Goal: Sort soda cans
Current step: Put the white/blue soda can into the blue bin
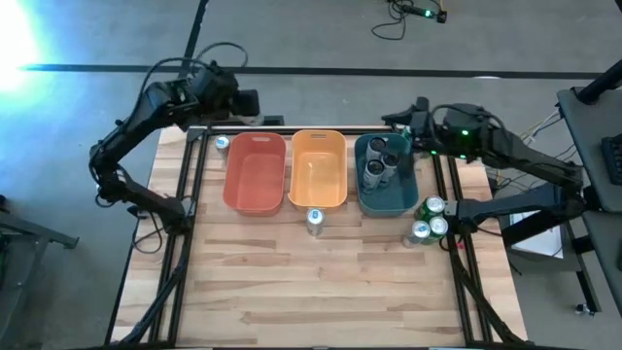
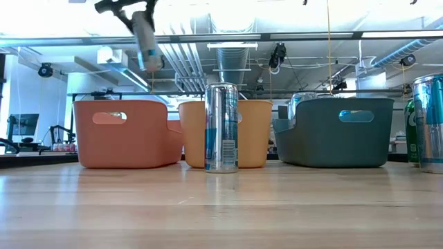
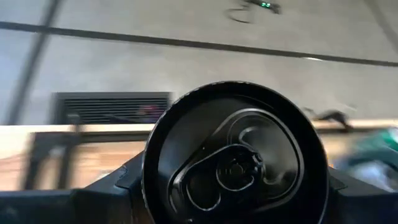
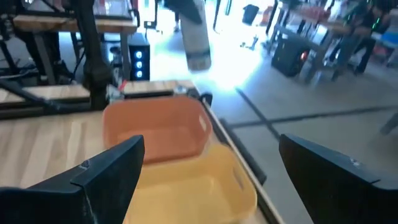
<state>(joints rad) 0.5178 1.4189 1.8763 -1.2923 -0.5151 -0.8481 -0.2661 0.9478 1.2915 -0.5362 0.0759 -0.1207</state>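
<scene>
STEP: you're carrying a blue-and-silver can [image 1: 223, 144] in the left gripper [image 3: 233, 180], clamped on it, at 10 o'clock beside the red bin [image 1: 256, 172] | RIGHT: right gripper [image 4: 208, 165] spread wide, empty, over the teal bin [image 1: 386, 185] | NEXT: likely choose its bin, then release.

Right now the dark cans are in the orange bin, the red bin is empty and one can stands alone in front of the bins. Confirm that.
Wrong bin. The dark cans sit in the teal bin, as the high view shows; the orange bin holds none. The red bin is empty, and one can stands alone in front.
</scene>
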